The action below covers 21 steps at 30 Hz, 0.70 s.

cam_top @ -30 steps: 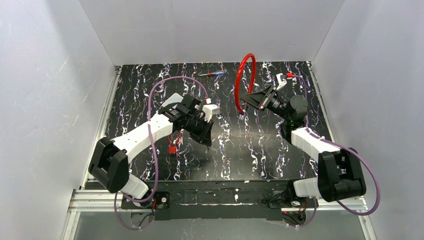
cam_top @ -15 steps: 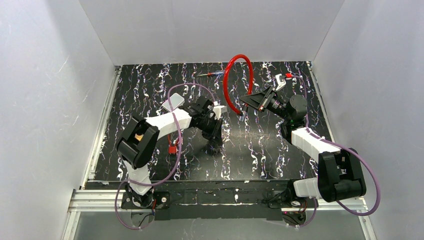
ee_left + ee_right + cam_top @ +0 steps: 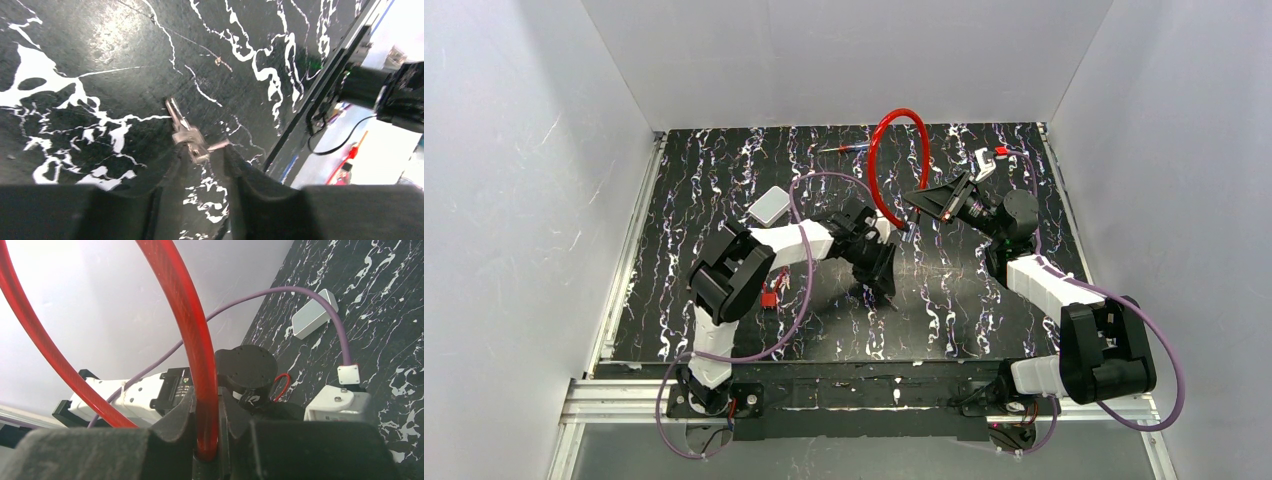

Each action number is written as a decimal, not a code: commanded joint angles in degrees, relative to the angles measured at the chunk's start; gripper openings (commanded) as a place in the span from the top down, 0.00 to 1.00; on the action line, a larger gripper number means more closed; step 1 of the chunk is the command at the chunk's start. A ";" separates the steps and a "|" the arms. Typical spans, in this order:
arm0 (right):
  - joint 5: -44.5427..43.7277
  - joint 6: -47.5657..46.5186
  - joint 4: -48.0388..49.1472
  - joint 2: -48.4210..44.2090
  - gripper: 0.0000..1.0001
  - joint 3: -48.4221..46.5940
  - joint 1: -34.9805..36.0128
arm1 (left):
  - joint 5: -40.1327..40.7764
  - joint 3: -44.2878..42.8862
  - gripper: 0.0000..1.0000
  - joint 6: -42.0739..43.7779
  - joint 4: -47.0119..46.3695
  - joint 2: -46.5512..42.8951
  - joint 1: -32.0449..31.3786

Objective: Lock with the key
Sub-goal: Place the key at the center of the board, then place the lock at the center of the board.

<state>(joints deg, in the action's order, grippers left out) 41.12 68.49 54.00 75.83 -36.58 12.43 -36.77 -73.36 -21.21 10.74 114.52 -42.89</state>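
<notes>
My left gripper [image 3: 882, 282] is at the middle of the mat, shut on a small silver key [image 3: 186, 131]. The key's head sits between the fingertips in the left wrist view and its blade points away, just above the black marbled mat [image 3: 90, 60]. My right gripper [image 3: 922, 206] is shut on a red cable lock [image 3: 894, 160], whose loop stands up over the back of the mat. The cable [image 3: 187, 325] runs up from between the right fingers [image 3: 182, 412]. The lock's metal end [image 3: 907, 231] hangs just up and right of my left gripper.
A small grey box [image 3: 769, 207] lies on the mat left of centre. A small red object [image 3: 771, 295] lies under the left arm. A red-and-blue screwdriver [image 3: 849, 148] lies near the back wall. White walls close in three sides.
My left arm has swung right, bringing the key from left of centre to just below the lock's metal end. The red loop turned and tilted left, then held still.
</notes>
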 commanded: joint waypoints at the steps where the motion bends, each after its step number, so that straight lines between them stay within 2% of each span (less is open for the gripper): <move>1: 0.09 0.45 5.14 -0.33 0.99 -1.13 -0.30 | 0.70 -2.82 0.60 0.27 1.23 -1.73 -0.55; 2: 0.10 0.50 5.22 -0.21 0.99 -1.17 -0.30 | 0.72 -2.71 0.48 1.17 1.89 -2.54 -0.09; 4: 0.05 0.55 5.28 -0.27 0.99 -1.10 -0.30 | 0.13 -1.83 0.36 2.37 2.46 -4.96 1.38; 8: -0.57 0.79 5.22 -0.46 0.99 -0.90 -0.36 | -3.90 3.83 0.22 3.60 -0.12 -13.77 5.67; 12: -0.52 -1.05 0.39 -0.51 0.99 -1.68 -0.47 | -6.17 8.65 0.18 5.46 -0.75 -25.86 8.77; 17: -0.17 -1.27 -0.03 -0.30 0.99 -1.00 -0.47 | -12.41 10.48 0.12 5.75 0.64 -36.54 9.58; 21: -0.25 -1.88 -1.40 -0.56 0.99 -0.78 -0.47 | -11.96 14.27 0.10 2.58 -9.23 -43.44 9.58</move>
<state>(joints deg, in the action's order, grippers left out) 41.08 67.61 50.57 76.03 -36.60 12.36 -45.84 -62.72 -17.17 7.27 75.72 -33.04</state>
